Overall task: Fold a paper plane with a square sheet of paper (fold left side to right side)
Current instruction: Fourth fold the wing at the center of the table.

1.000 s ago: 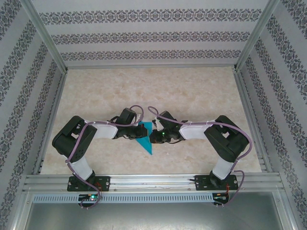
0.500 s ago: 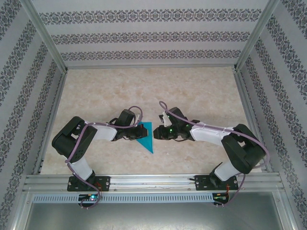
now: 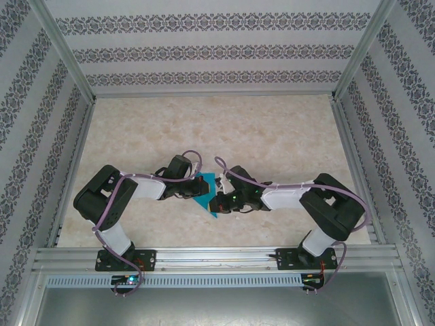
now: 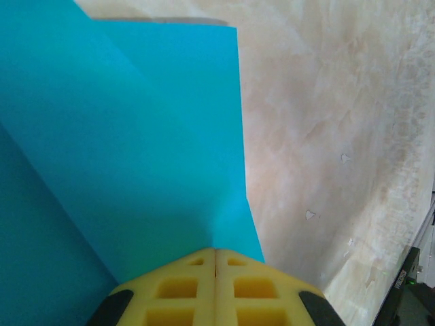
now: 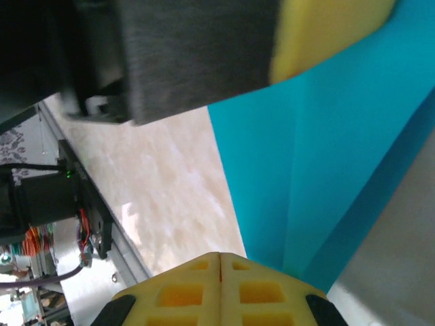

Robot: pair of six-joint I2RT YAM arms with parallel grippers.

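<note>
The right claw [image 3: 216, 202] is nearest. It is clenched, with its yellow tips together at the near, pointed part of the paper plane [image 3: 208, 192]. This turquoise folded paper lies flat on the marble worktop [image 3: 272, 136], between both arms. Just beyond, the left claw [image 3: 198, 186] is also clenched, its tips touching the paper's left side.

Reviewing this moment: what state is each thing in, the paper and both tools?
sheet of paper: partly folded, overlapping layers with diagonal creases, lying on the table.
left tool: shut, fingertips together over the paper's edge.
right tool: shut, fingertips together at the paper's edge, opposite the left tool.
</note>
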